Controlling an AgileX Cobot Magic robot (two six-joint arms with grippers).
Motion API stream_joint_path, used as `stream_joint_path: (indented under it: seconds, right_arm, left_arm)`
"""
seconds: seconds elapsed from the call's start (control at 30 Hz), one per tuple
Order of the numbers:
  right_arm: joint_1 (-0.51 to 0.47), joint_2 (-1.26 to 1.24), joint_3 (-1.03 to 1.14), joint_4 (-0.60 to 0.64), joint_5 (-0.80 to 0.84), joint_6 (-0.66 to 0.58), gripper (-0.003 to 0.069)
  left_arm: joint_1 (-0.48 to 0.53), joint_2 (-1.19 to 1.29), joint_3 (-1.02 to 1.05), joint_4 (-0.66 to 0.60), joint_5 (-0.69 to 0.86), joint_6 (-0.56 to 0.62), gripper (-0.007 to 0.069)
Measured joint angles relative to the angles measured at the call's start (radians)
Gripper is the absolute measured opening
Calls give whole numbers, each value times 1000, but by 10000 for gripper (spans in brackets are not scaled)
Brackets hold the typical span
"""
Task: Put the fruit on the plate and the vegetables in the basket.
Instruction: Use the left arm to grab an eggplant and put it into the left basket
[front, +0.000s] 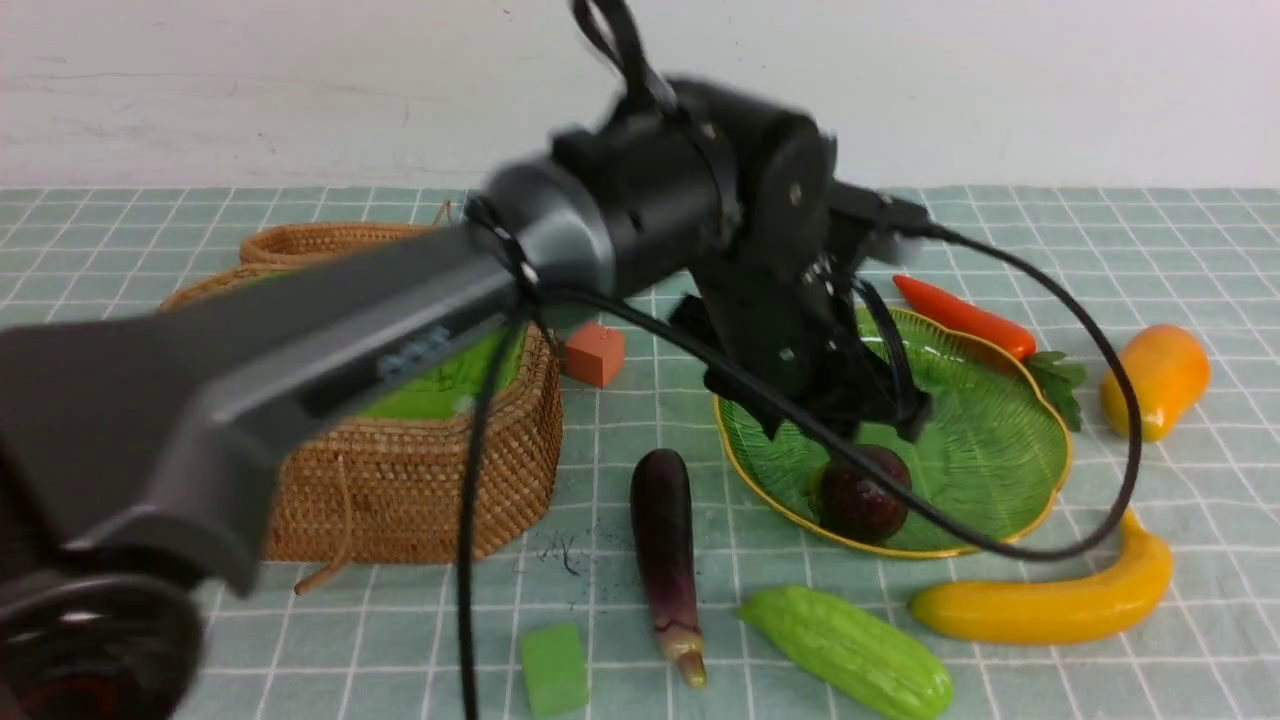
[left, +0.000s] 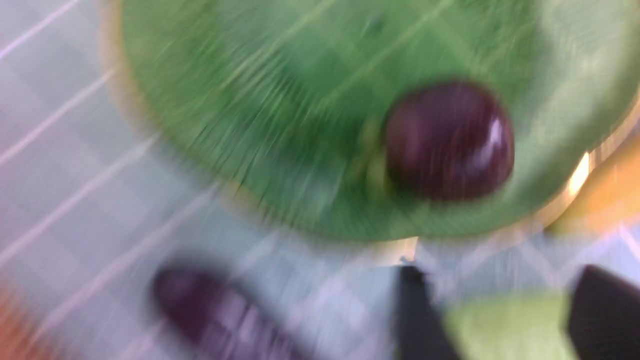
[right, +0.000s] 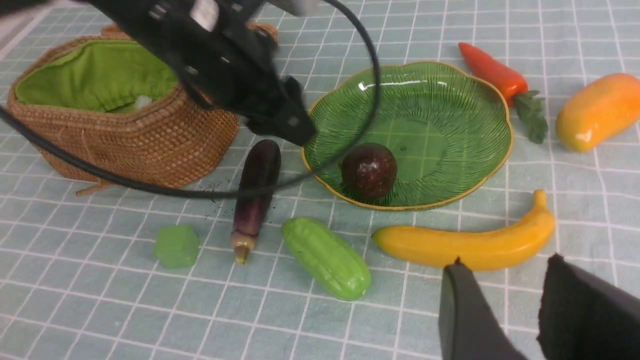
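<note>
At left, the basket (front: 420, 470) is seen without vegetables. The eggplant (front: 663, 535) and bitter gourd (front: 850, 650) lie on the cloth (front: 330, 650) beside it. One fruit is done: the mangosteen (front: 862, 492) is set on the plate (front: 1000, 450), below the left gripper (left: 500, 275), whose jaws are parted and empty. The carrot (front: 962, 316), banana (front: 1050, 605) and mango (front: 1155, 380) lie outside it, right. The right gripper (right: 507, 262) is likewise parted, nothing grasped.

Orange cube (front: 595, 353): mid-scene, slightly left of centre. Green cube (front: 553, 668): near edge, well apart from it. Tabletop (front: 1150, 230) under pale green checked cloth; white wall (front: 300, 90) at far side.
</note>
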Motion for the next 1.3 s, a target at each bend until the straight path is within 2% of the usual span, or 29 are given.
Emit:
stream_joint_path:
  seconds: [0.1,0.17,0.23,0.3,0.5,0.53,0.57,0.6,0.63,0.67,0.73,0.87,0.97,1.0,1.13,1.3]
  right_arm:
    - [0,0,0,0,-2,-11,235]
    - [0,0,0,0,-2,-12,235]
    - [0,0,0,0,-2,-12,235]
    - [0,0,0,1,-2,-13,235]
    - [0,0,0,-1,-2,-24,235]
    - [0,0,0,-1,-2,-26,235]
    - [0,0,0,-1,-2,-34,235]
    - [0,0,0,-1,-2,-38,235]
    - [0,0,0,-1,-2,-44,235]
    - [0,0,0,-1,-1,-44,235]
    - [0,0,0,-1,0,-44,236]
    - [0,0,0,-1,2,-44,237]
    - [0,0,0,0,14,-44,237]
    - [0,0,0,0,18,-44,236]
    - [0,0,0,1,21,-44,236]
    - [0,0,0,8,22,-44,236]
  left_arm:
    - [0,-70,12,43,97,-94,41]
    - [0,-98,34,48,139,-124,-13]
    - [0,-109,68,48,163,-139,-13]
    - [0,-110,114,48,166,-152,-1]
    - [0,-56,280,60,44,-231,290]
    - [0,-50,282,66,39,-236,302]
    - [0,-25,287,95,-1,-274,387]
    - [0,-2,289,127,-40,-319,441]
    - [0,6,289,139,-45,-326,449]
    - [0,31,289,178,-77,-372,496]
    - [0,79,289,256,-111,-437,536]
    - [0,127,288,305,-131,-492,529]
    - [0,135,286,310,-142,-506,430]
    - [0,138,286,310,-147,-508,370]
    - [-2,133,283,308,-141,-509,359]
    - [0,45,297,284,-36,-469,359]
